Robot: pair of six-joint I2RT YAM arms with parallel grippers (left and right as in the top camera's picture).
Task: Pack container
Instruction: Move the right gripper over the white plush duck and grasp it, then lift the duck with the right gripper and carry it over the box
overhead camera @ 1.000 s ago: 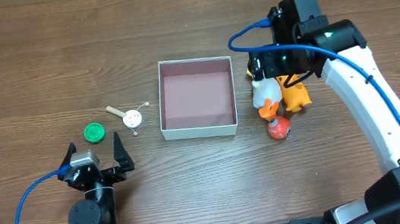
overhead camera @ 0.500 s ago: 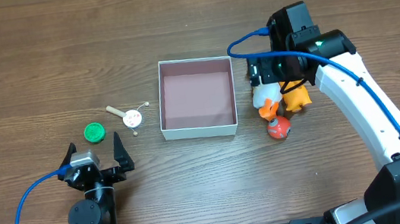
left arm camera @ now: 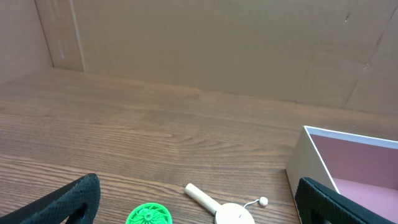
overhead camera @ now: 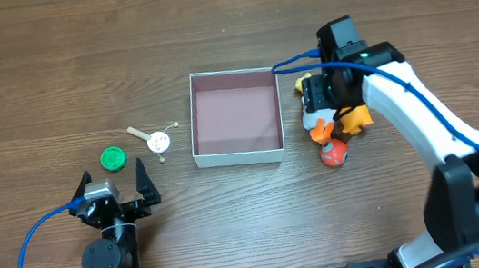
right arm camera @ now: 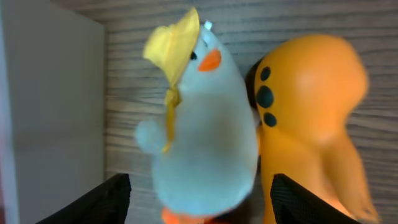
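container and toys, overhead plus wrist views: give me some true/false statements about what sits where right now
1. The container has nothing in it. True.
2. The green disc lies to the right of the container. False: it lies to the left, near the left pincer.
3. The right pincer is open, with the white duck still below its fingers. True.
4. The left pincer grips the wooden-handled toy. False: it is open and holds nothing; the toy lies on the table.
5. The orange toy is in the container. False: it is outside, beside the duck.
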